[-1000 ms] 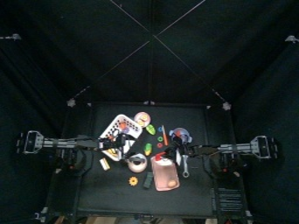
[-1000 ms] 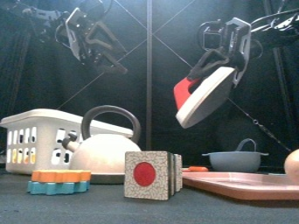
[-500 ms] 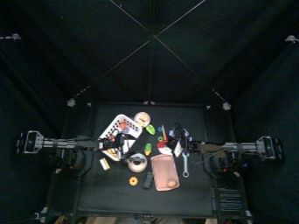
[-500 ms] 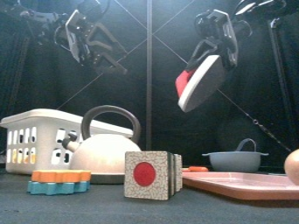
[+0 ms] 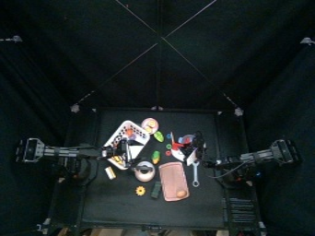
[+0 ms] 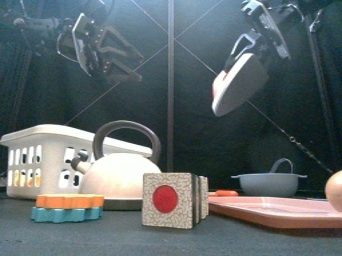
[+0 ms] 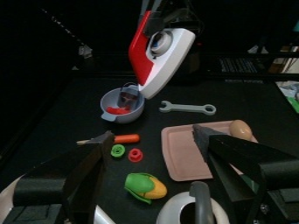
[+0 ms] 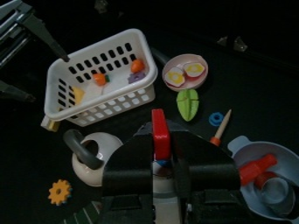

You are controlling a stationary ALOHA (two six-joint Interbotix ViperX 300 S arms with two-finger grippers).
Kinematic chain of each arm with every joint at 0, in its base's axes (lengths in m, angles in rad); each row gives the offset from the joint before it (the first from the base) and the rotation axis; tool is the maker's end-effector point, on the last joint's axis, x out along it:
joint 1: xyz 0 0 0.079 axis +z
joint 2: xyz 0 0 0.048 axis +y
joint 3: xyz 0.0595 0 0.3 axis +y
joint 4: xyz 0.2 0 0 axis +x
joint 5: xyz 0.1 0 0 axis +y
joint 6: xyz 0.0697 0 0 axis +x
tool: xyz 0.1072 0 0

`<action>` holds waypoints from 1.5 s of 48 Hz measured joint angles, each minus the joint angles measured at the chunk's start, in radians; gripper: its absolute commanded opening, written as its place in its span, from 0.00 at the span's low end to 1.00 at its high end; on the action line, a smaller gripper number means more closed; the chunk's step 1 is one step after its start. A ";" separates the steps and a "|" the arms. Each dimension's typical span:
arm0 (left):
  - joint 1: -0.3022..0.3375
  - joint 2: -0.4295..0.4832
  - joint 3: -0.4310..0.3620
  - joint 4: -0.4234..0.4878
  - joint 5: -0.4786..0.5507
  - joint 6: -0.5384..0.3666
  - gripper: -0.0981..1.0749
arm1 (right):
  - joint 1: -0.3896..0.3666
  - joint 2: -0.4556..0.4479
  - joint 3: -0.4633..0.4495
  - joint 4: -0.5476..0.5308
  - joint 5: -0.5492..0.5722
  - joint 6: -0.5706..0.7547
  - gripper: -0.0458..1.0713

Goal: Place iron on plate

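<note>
The right gripper [image 6: 262, 30], partly cut off, clamps the red-and-white toy iron [image 6: 237, 84] high up, not over the salmon-pink rectangular plate [image 6: 278, 211]; left gripper [image 7: 149, 168] spread apart.

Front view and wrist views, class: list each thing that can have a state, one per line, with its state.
Red-and-white toy iron: held aloft, tilted.
Right gripper: shut on the iron.
Left gripper: open, empty.
Salmon-pink rectangular plate: flat on table, no iron on it.
White slatted basket: upright, small items inside.
White kettle: upright, handle raised.
</note>
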 measured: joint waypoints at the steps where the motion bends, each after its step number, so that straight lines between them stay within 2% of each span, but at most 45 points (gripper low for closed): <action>1: -0.002 0.000 0.008 0.000 -0.011 0.002 0.97 | 0.031 0.006 0.017 -0.046 0.025 0.063 0.40; 9: -0.012 0.000 0.046 -0.008 -0.057 0.000 0.97 | 0.161 0.060 0.086 -0.175 0.137 0.318 0.40; 17: -0.035 -0.002 0.061 -0.015 -0.071 0.000 0.97 | 0.259 0.150 0.107 -0.216 0.219 0.486 0.40; 22: -0.048 -0.005 0.063 -0.015 -0.071 0.000 0.97 | 0.293 0.227 0.107 -0.219 0.239 0.549 0.40; 32: -0.052 -0.005 0.071 -0.018 -0.071 0.000 0.97 | 0.308 0.344 0.074 -0.207 0.244 0.603 0.40; 48: -0.057 -0.008 0.083 -0.017 -0.072 0.000 0.97 | 0.313 0.495 0.003 -0.150 0.252 0.606 0.40; 62: -0.055 -0.008 0.087 -0.018 -0.072 0.000 0.97 | 0.313 0.572 -0.038 -0.117 0.255 0.607 0.42; 72: -0.057 -0.009 0.089 -0.018 -0.071 0.000 0.97 | 0.314 0.589 -0.049 -0.109 0.256 0.607 0.53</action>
